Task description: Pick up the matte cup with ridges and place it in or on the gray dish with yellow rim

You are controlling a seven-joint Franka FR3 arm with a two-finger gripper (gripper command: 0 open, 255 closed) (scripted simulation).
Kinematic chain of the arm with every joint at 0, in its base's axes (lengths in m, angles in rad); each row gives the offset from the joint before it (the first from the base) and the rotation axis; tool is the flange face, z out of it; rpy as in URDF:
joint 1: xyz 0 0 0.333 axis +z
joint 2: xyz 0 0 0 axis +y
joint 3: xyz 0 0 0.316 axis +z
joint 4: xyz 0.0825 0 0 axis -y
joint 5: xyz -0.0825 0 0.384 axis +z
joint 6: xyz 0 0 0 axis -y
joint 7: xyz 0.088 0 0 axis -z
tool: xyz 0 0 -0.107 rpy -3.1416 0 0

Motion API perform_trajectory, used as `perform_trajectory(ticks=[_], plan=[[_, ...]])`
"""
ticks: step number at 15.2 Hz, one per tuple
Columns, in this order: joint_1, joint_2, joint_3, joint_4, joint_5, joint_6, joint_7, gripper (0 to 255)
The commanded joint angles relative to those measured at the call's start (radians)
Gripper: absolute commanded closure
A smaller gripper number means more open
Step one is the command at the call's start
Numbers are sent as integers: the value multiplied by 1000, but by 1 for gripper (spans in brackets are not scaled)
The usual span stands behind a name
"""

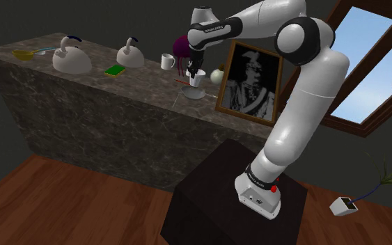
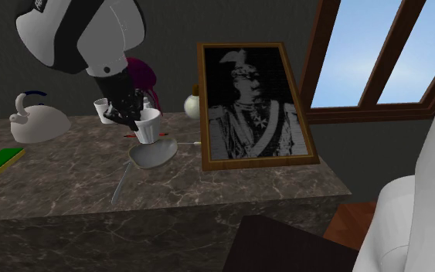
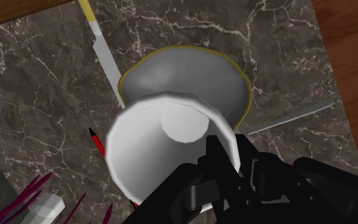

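Ridged cup [image 3: 171, 149], drawn plain white, hangs in the grip of the end effector [image 3: 225, 162], whose two black fingers are closed on the cup's wall at the rim, apparently one inside and one outside. That hold leaves the base free to go down first. The cup is directly over the gray dish [image 3: 190, 73] with the yellow rim, which sits on the dark marble counter [image 3: 37, 83]. In the second exterior view the cup's base is at about the level of the dish's rim, a little tilted; whether they touch cannot be told. The carrying step looks all but done, and the likely next move is a short descent and release. A yellow-handled knife [image 3: 104, 54] lies just beside the dish and a framed portrait [image 2: 254, 104] stands near, so the descent should stay centred.
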Motion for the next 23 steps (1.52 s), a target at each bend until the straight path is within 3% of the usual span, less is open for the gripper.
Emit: perform_trajectory(ticks=[1, 8, 15, 16, 21, 23], plan=[[-1, 6, 0, -17, -1, 24, 4, 255], [-3, 41, -1, -63, -5, 104, 17, 255], [-3, 41, -1, -63, -5, 104, 17, 255], [-3, 41, -1, -63, -5, 104, 17, 0], [-3, 41, -1, -64, -5, 104, 17, 0], [4, 11, 2, -35, -4, 44, 17, 0]])
